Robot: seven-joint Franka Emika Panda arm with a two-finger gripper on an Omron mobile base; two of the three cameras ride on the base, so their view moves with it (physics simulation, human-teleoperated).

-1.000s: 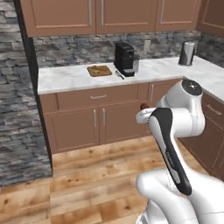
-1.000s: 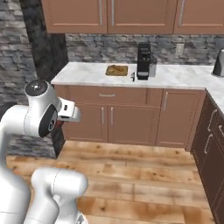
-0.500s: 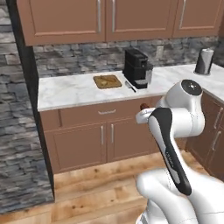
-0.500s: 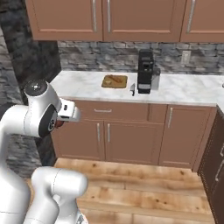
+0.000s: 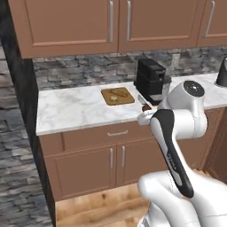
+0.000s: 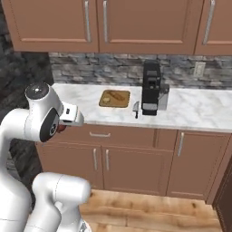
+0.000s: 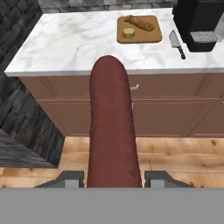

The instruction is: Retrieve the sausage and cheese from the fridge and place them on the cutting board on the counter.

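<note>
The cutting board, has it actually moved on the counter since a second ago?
No. The cutting board still sits just left of the coffee machine; the whole view shifted because the base drove closer.

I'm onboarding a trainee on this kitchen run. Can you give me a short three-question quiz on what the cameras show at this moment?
1. True or false: the gripper is shut on the sausage.
2. What already lies on the cutting board? A) a knife B) the cheese and an orange-brown piece C) nothing
3. Which object lies on the counter between the board and the black coffee machine?

Key: 1 true; 2 B; 3 the knife.
</note>
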